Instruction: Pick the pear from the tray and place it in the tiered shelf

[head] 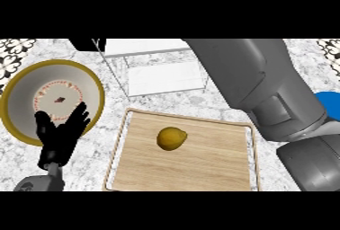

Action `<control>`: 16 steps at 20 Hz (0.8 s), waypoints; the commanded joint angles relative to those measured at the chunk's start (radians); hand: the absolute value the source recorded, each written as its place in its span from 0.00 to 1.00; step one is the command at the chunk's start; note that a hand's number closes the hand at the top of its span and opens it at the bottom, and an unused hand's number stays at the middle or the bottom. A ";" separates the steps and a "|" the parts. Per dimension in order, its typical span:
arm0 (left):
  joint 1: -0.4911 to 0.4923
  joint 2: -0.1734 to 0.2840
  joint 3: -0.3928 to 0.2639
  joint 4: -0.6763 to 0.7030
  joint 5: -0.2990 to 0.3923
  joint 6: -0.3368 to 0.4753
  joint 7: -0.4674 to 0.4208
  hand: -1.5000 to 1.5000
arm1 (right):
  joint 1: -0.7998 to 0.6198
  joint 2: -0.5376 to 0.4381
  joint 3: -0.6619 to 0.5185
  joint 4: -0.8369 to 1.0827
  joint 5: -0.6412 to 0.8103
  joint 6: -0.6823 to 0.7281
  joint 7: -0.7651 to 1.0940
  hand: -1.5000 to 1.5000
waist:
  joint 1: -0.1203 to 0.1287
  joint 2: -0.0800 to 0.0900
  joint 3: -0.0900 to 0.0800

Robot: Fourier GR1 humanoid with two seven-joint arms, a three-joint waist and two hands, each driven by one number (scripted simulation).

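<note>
Sitting on its wooden tray (219,168), the pear (172,138) lies yellow and untouched, a little left of the board's middle, with nothing gripping it. The left hand (61,134) shows at the lower left, fingers straight and spread, pointing up over the rim of a gold-edged plate (26,85); the pear lies well to the right of those fingertips, apart from them. Beyond the tray stands the tiered shelf (163,67), white tiers in a thin frame, up and right of the left fingers. The right arm (266,85) sweeps across the upper right, big and grey, but its hand is out of sight, so its fingers cannot be judged. A blue object (329,102) peeks out at the right edge
</note>
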 commanded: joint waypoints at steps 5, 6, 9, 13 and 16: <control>0.020 -0.011 -0.008 0.016 -0.005 -0.012 0.000 0.50 | 0.017 0.014 -0.148 -0.008 -0.090 -0.205 0.029 0.00 | 0.002 0.003 -0.002; 0.025 0.007 0.015 0.016 0.010 -0.020 0.008 0.50 | -0.021 0.012 -0.148 -0.009 -0.085 -0.196 0.060 0.00 | 0.002 0.001 -0.003; -0.018 -0.017 0.009 0.038 0.001 0.005 0.020 0.50 | 0.006 0.021 -0.219 -0.033 -0.157 -0.236 -0.002 0.00 | -0.001 0.004 -0.002; 0.019 -0.014 -0.005 0.020 -0.008 -0.011 0.018 0.50 | 0.008 0.004 -0.296 -0.065 -0.235 -0.245 -0.022 0.00 | -0.006 -0.001 -0.002; 0.024 -0.002 0.012 0.020 0.001 -0.019 0.015 0.50 | -0.005 -0.010 -0.350 -0.093 -0.288 -0.267 -0.030 0.00 | -0.008 -0.002 -0.002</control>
